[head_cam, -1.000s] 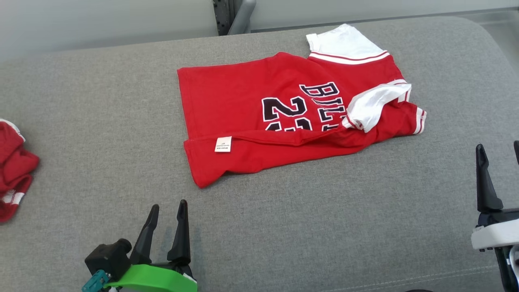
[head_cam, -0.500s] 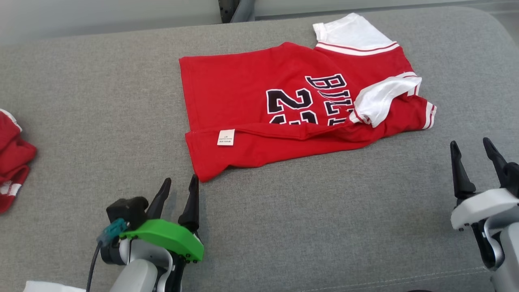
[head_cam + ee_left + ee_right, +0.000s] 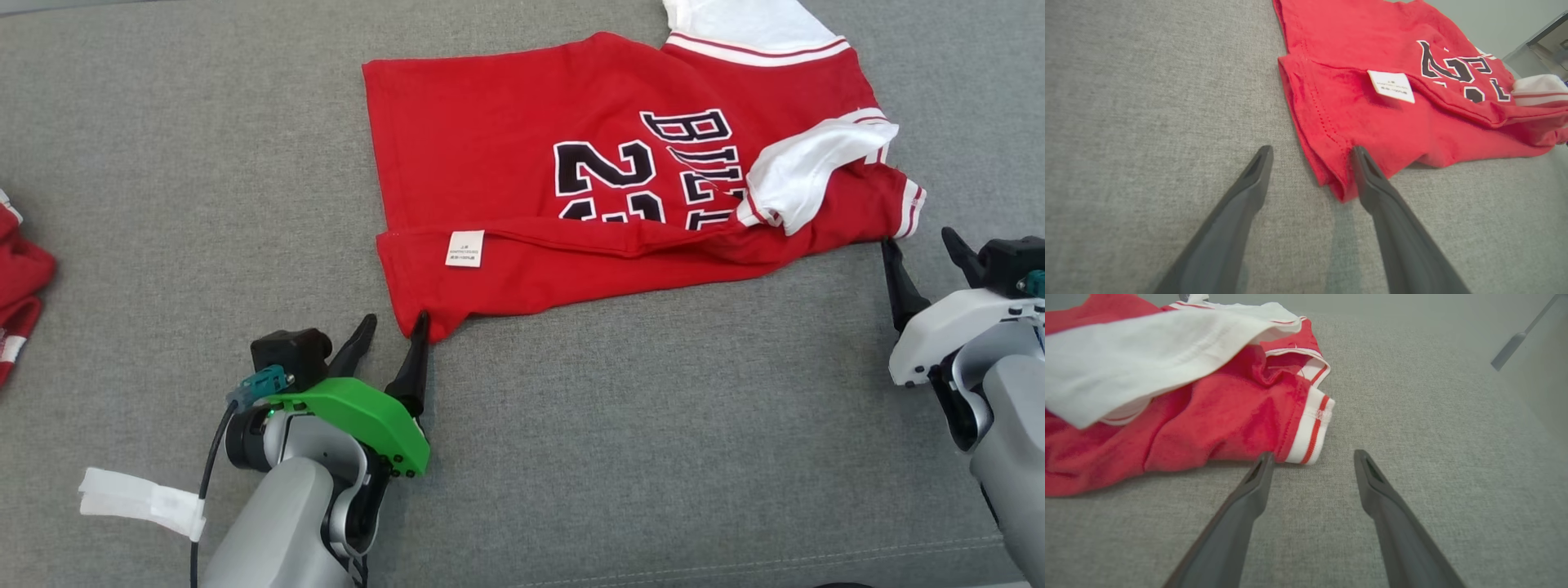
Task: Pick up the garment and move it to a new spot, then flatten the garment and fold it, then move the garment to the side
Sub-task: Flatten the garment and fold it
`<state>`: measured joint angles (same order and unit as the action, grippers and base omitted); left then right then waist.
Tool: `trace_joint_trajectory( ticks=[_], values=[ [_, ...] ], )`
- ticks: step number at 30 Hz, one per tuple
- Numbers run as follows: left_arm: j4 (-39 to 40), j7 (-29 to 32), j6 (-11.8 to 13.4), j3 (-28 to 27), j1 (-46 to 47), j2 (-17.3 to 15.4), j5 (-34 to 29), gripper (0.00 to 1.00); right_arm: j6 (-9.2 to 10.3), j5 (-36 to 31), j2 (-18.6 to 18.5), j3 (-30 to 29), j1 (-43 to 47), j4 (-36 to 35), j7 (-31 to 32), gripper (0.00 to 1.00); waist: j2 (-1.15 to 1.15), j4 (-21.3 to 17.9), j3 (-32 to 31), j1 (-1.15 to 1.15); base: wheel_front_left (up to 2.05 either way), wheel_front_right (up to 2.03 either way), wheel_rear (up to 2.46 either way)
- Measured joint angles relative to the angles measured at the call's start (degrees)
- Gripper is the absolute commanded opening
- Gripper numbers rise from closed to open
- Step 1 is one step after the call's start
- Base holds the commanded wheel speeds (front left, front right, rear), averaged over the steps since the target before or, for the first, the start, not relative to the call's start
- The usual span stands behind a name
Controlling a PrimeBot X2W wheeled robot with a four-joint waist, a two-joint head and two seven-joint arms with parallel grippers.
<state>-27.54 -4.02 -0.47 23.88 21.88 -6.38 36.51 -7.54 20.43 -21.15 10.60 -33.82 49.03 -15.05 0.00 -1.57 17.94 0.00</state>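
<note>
left hand (image 3: pixel 397 317): jaws apart, forward | right hand (image 3: pixel 916 238): jaws apart, forward

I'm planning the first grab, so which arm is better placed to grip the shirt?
Left, probably: the shirt has its hem corner at the tip of one open left jaw. The right jaws, also open, only just reach the cuff.

Your head view clips the jersey (image 3: pixel 506 122) sleeve (image 3: pixel 751 20) at top. Fold hides half the number (image 3: pixel 608 184). Label (image 3: pixel 464 248) print unreadable. Red cloth (image 3: pixel 20 278) cut at left.
</note>
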Motion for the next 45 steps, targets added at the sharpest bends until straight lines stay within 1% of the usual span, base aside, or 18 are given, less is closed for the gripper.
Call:
trace_joint_trajectory(
  ticks=[11, 16, 18, 19, 21, 23, 24, 25, 26, 27, 28, 29, 30, 31, 34, 38, 43, 45],
  values=[
    [-1.9, 2.4, -3.2, 1.5, 3.3, 0.3, 1.6, 1.00, 0.00, 8.9, -3.0, 9.9, -5.8, 4.4, 0.1, 1.00, 0.00, 1.5, 1.7, 0.00, 0.00, 0.00, 0.00],
    [-2.6, 3.8, -3.6, 2.1, 4.2, 0.2, 1.9, 1.00, 0.00, 13.2, -3.9, 13.9, -7.0, 4.5, 0.5, 1.00, 0.00, 1.7, 2.5, 0.00, 0.00, 0.00, 0.00],
    [-3.1, 4.6, -3.7, 2.4, 4.6, 0.1, 2.1, 1.00, 0.00, 14.9, -4.6, 15.2, -7.5, 4.5, 0.8, 0.73, 0.00, 1.7, 2.7, 0.00, 0.00, 0.00, 0.00],
    [-3.1, 5.0, -3.8, 2.4, 4.7, 0.1, 2.3, 1.00, 0.00, 15.6, -4.9, 15.8, -7.7, 4.5, 1.1, 0.76, 0.00, 1.7, 2.7, 0.00, 0.00, 0.00, 0.00],
    [-3.1, 5.5, -4.0, 2.5, 4.8, 0.0, 2.6, 1.00, 0.00, 16.9, -5.7, 17.2, -7.9, 4.5, 1.9, 0.99, 0.00, 1.7, 2.9, 0.00, 0.00, 0.00, 0.00],
    [-3.1, 6.2, -4.1, 2.7, 4.9, -0.1, 2.7, 1.00, 0.00, 18.1, -6.5, 18.5, -8.1, 4.4, 2.3, 1.00, 0.00, 1.6, 3.0, 0.00, 0.00, 0.00, 0.00],
    [-3.0, 6.4, -4.2, 2.8, 4.9, -0.2, 2.8, 1.00, 0.00, 18.6, -6.8, 19.1, -8.2, 4.3, 2.4, 0.96, 0.00, 1.6, 3.0, 0.00, 0.00, 0.00, 0.00],
    [-3.0, 6.6, -4.2, 2.8, 4.9, -0.3, 2.9, 1.00, -0.01, 19.1, -7.0, 19.7, -8.3, 4.2, 2.6, 0.80, 0.00, 1.6, 3.0, 0.00, 0.00, 0.00, 0.00],
    [-2.9, 7.0, -4.3, 2.9, 5.0, -0.4, 3.0, 1.00, -0.01, 19.7, -7.2, 20.2, -8.3, 4.1, 2.6, 0.49, 0.00, 1.6, 3.0, 0.00, 0.00, 0.00, 0.00],
    [-2.9, 7.1, -4.4, 3.0, 5.0, -0.4, 3.0, 0.91, -0.01, 20.4, -7.4, 20.7, -8.5, 4.0, 2.6, 0.37, 0.00, 1.6, 3.0, 0.00, 0.00, 0.00, 0.00],
    [-2.8, 7.5, -4.5, 3.2, 5.0, -0.4, 3.3, 0.73, -0.01, 21.0, -7.8, 21.1, -8.5, 3.9, 2.6, 0.15, 0.00, 1.6, 2.9, 0.00, 0.00, 0.00, 0.00],
    [-2.7, 8.0, -4.6, 3.3, 5.0, -0.4, 3.6, 0.36, -0.01, 21.5, -8.1, 21.6, -8.6, 3.7, 2.6, 0.00, 0.00, 1.6, 2.8, 0.00, 0.00, 0.00, 0.00],
    [-2.5, 8.5, -4.7, 3.5, 4.9, -0.4, 4.1, 0.26, -0.01, 22.3, -8.4, 22.2, -8.6, 3.4, 2.8, 0.00, 0.00, 1.6, 2.8, 0.00, 0.00, 0.00, 0.00],
    [-2.3, 9.3, -5.1, 3.9, 4.7, -0.4, 4.7, 0.00, 0.00, 23.1, -8.6, 22.8, -8.5, 2.8, 3.0, 0.00, 0.00, 1.6, 2.6, 0.00, 0.00, 0.00, 0.00],
    [-1.2, 11.2, -5.7, 4.7, 3.8, -0.2, 6.3, 0.00, 0.00, 24.8, -9.3, 24.3, -8.3, 1.6, 3.4, 0.00, 0.00, 1.7, 2.3, 0.00, 0.00, 0.00, 0.00],
    [3.2, 14.7, -6.4, 5.2, 2.1, -1.5, 9.2, 0.00, 0.00, 28.7, -12.5, 26.9, -7.6, -1.9, 5.8, 0.00, 0.00, 1.9, 1.3, 0.00, 0.00, 0.00, 0.00],
    [13.3, 19.9, -6.5, 3.4, -0.7, -6.8, 13.9, 0.00, 0.00, 34.2, -18.5, 30.2, -7.7, -9.0, 12.2, 0.00, 0.00, 1.9, -0.3, 0.00, 0.00, 0.00, 0.00],
    [20.8, 23.5, -6.4, 1.7, -2.7, -9.7, 17.2, 0.00, -0.01, 37.0, -22.8, 31.1, -8.3, -13.3, 15.7, 0.00, 0.00, 1.8, -1.2, 0.00, 0.00, 0.00, 0.00]
  ],
)
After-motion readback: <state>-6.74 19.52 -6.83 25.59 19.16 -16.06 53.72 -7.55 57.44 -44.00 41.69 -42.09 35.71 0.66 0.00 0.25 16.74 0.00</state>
